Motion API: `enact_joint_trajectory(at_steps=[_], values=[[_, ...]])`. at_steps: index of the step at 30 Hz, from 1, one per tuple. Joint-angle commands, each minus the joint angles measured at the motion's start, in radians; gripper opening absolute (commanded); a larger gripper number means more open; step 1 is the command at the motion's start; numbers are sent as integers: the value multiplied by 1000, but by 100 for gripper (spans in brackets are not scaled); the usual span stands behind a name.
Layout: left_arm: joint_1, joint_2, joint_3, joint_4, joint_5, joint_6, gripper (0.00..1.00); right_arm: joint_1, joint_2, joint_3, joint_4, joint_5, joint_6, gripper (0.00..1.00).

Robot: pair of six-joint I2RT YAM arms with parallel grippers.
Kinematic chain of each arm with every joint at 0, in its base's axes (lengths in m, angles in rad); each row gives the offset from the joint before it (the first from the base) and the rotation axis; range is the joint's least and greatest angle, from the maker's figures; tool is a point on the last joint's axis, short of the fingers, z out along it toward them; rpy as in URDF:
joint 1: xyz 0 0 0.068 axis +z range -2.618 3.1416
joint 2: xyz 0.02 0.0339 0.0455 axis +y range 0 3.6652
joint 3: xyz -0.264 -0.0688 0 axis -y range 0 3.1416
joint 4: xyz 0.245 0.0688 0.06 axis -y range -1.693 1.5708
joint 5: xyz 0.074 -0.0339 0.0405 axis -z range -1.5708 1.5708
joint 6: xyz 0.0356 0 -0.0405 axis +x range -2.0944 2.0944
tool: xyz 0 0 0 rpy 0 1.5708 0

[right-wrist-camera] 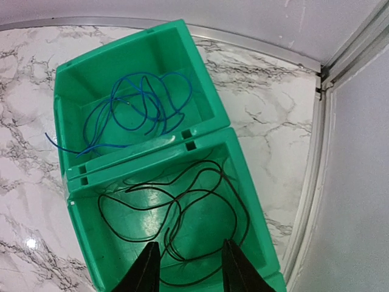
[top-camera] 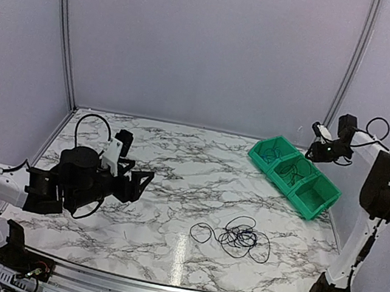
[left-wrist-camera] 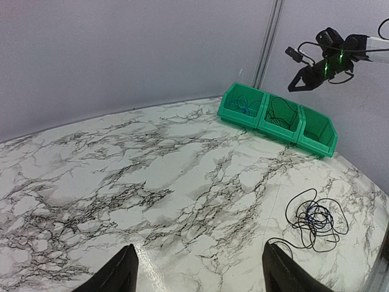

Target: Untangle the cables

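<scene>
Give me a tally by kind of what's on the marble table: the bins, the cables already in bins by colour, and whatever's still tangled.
Green bins: 3
Blue cable, lying in a bin: 1
Black cable, lying in a bin: 1
Tangle of cables on the table: 1 (strands too knotted to count)
Total: 6

The white, black-veined marble table is carrying several items. A row of three joined green bins is sitting at the far right, running diagonally toward the right edge. The cables are lying as a loose black tangle at the near right, well apart from the bins; a blue strand seems to be sitting inside it.
</scene>
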Motion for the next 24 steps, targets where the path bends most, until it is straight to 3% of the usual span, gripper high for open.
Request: enact_joint_trajectory(at_steps=[1,3,4,5,8,13,19,21,24], values=[[2,-38,-4,0,-1,18,74,16,-65,-87,12,-146,-16,35],[3,-30,5,-9,-13,19,81,45,-155,-185,45,-213,-73,35],[2,-19,13,-16,-38,-5,95,72,-193,-231,54,-240,-106,36],[3,-5,21,-29,-81,-54,98,96,-233,-279,56,-266,-143,36],[7,66,58,-90,-124,-165,99,169,-340,-414,37,-347,-250,37],[7,198,150,-122,-43,-128,99,365,-470,-593,5,-358,-363,38],[8,315,225,-116,-5,-90,99,604,-515,-667,15,-286,-401,38],[7,348,233,-136,-88,-150,99,664,-503,-664,27,-270,-396,39],[16,439,361,-401,-228,-303,99,719,-480,-670,74,-262,-374,38]])
